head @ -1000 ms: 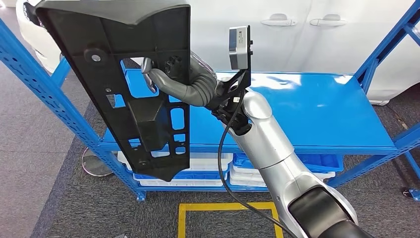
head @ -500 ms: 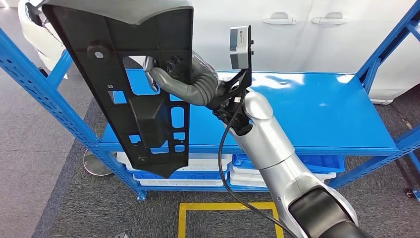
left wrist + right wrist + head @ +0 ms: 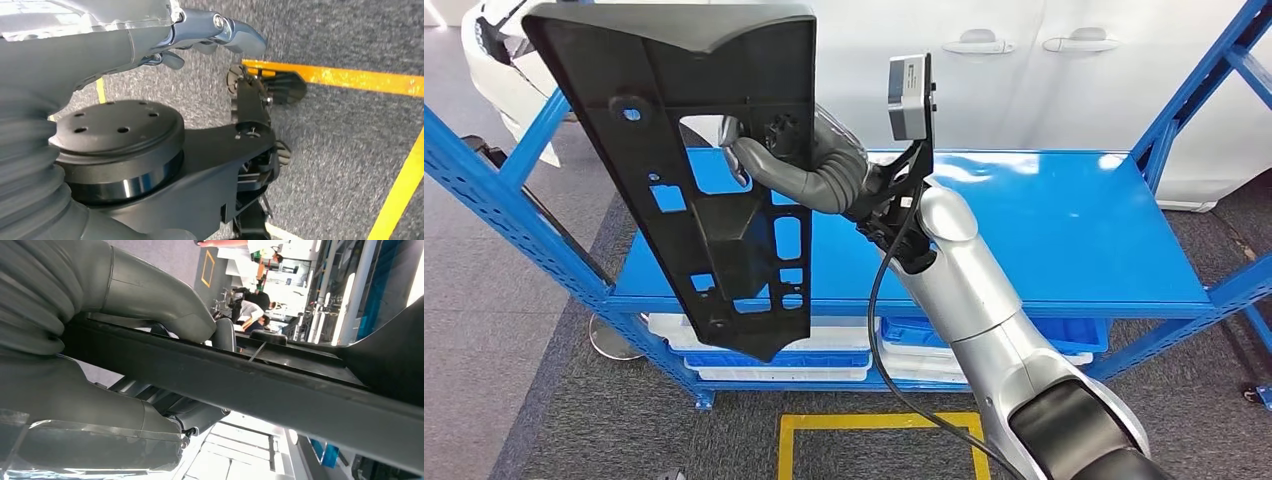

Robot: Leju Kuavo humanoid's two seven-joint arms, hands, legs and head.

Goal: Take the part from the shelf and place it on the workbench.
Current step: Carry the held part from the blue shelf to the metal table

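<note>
The black part [image 3: 699,190] is being held upright, clear above the blue shelf [image 3: 1044,220], by the right robot hand [image 3: 769,160], gripped through a cutout, presumably for carrying to the bench.

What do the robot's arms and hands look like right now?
The right arm is silver with a black elbox-like joint cover, a black cable alongside and a grey ribbed wrist cover. The right hand is grey. The left hand has a grey cover and metallic blue-grey fingers.
</note>
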